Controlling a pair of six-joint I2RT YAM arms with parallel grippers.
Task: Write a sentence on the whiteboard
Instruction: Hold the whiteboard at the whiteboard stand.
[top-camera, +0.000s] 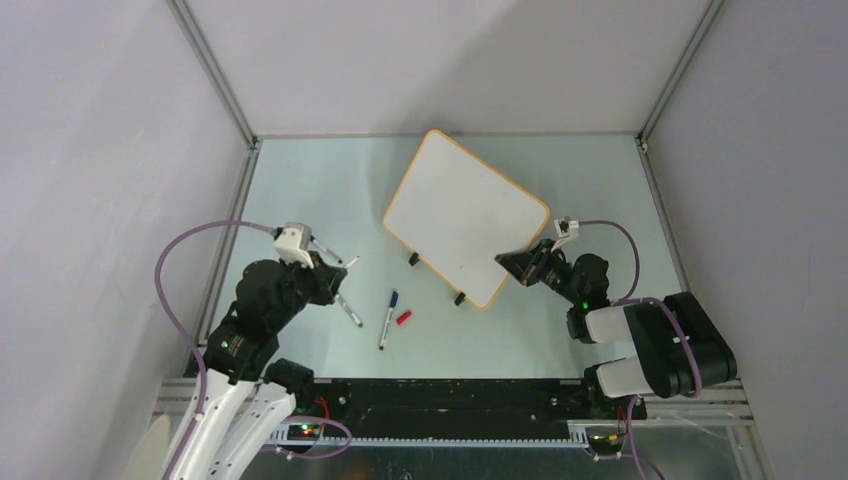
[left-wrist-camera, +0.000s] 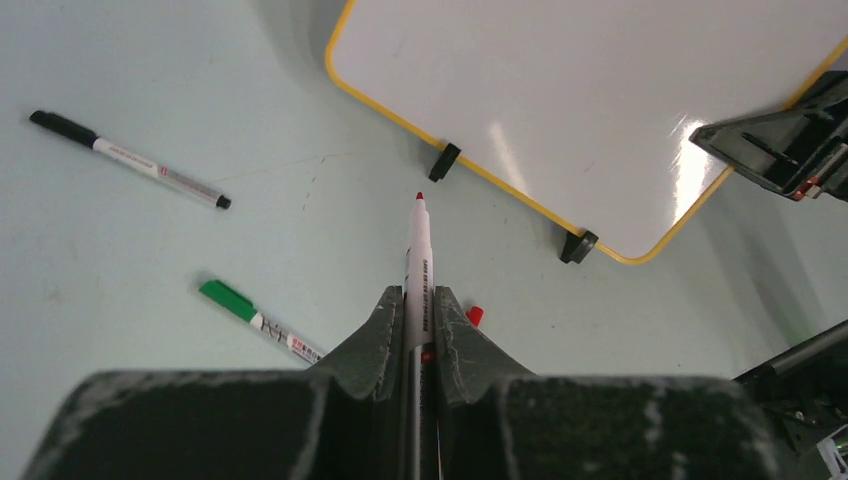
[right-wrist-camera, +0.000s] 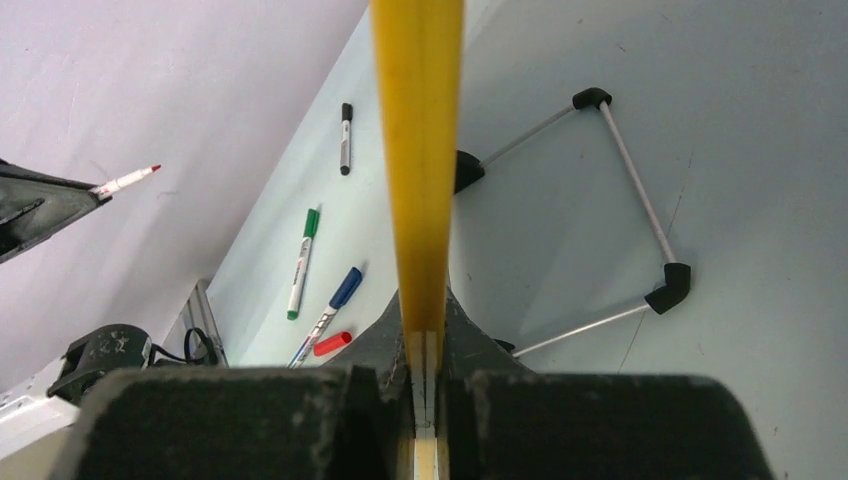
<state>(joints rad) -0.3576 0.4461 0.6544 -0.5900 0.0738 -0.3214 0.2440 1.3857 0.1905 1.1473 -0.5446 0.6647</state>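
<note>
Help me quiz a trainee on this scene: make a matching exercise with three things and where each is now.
Things:
1. whiteboard
2. red marker
3. red cap

Places:
A. held in the left gripper
B. loose on the table, beside the blue-capped marker
C. edge clamped by the right gripper

Pairs: 1-C, 2-A, 3-B

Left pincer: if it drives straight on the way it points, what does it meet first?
Likely the orange-framed near edge of the white rectangular whiteboard, beside its small black clip foot; the red-tipped marker pen in the left pincer would touch first. Depth unclear: the tip might meet the pale table sooner.
</note>
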